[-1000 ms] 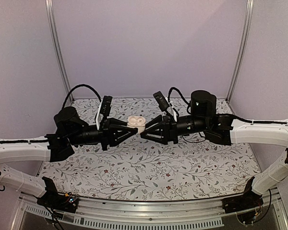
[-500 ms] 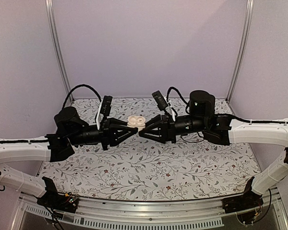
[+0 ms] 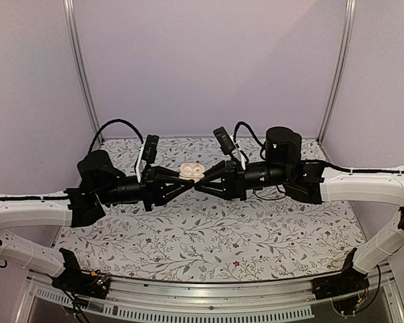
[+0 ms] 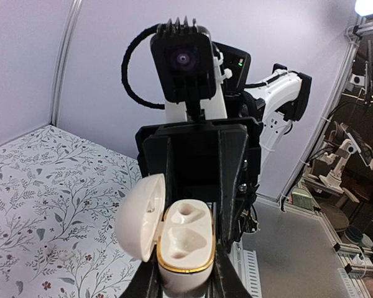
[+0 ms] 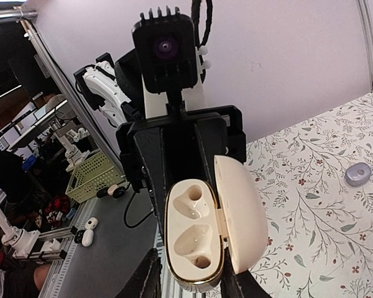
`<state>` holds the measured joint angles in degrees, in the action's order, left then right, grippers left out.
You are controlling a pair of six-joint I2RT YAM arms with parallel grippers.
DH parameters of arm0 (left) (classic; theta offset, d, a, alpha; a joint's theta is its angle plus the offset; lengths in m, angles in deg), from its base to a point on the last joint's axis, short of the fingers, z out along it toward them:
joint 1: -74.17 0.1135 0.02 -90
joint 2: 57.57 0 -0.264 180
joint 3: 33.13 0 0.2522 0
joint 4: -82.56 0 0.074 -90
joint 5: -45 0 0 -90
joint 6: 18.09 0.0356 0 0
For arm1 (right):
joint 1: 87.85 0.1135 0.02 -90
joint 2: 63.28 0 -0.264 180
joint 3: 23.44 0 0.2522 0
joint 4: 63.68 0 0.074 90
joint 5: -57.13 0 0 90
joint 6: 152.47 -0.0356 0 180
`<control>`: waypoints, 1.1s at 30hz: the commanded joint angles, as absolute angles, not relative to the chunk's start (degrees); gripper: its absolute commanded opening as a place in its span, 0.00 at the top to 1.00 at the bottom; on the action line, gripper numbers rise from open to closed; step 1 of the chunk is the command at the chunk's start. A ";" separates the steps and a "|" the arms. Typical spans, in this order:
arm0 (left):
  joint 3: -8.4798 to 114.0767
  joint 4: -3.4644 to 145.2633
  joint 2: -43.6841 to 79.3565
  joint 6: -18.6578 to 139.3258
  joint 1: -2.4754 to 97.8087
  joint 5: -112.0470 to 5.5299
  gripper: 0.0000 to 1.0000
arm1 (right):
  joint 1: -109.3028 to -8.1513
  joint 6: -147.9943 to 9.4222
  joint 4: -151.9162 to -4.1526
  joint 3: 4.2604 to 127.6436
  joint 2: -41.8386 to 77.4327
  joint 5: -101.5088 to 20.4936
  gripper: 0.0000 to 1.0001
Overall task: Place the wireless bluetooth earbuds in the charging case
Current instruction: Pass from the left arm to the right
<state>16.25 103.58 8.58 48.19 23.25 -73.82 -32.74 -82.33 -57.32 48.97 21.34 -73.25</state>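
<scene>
Arms (image 3: 363, 183) meet high over the flowery surface (image 3: 209, 235). The right hand (image 5: 193, 282) has slid in toward the left one and its fingers (image 5: 150, 276) have pulled closer. Now they sit right by both sides of the charging case (image 3: 191, 170), but I cannot tell if they squeeze it. The left hand (image 4: 185, 282) holds the case. I think it is a pass or a two-hand hold. The lid (image 4: 140, 214) is swung open and both holes (image 4: 185, 239) are empty, so no earbud is in yet. Walls (image 3: 188, 67) are far off, the surface is well below, and the air above the holes is free.
</scene>
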 commanded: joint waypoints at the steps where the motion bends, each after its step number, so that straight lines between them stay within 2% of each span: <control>1: 15.46 104.83 8.96 47.98 23.80 -73.46 1.00 | -32.39 -82.61 -55.73 50.87 21.97 -72.33 0.70; 6: 15.34 104.83 9.23 47.73 23.80 -73.56 1.00 | -32.37 -82.86 -55.39 50.89 21.97 -72.33 0.73; 14: 15.07 103.81 8.76 47.53 23.80 -72.86 0.99 | -32.39 -82.82 -55.41 50.36 21.72 -72.42 0.89; 17: 15.00 102.25 8.17 47.69 23.94 -72.13 0.87 | -32.39 -82.47 -55.93 49.96 21.08 -71.97 0.94; 23: 15.13 97.68 5.27 48.28 25.10 -71.05 0.55 | -32.48 -78.56 -60.72 49.82 19.66 -71.01 0.98; 26: 15.63 94.72 4.09 49.16 25.75 -70.15 0.51 | -32.48 -75.82 -63.81 49.82 18.94 -70.40 0.99; 33: 18.31 91.71 6.53 49.80 26.26 -71.25 0.50 | -32.46 -70.25 -69.86 50.06 17.87 -69.01 1.00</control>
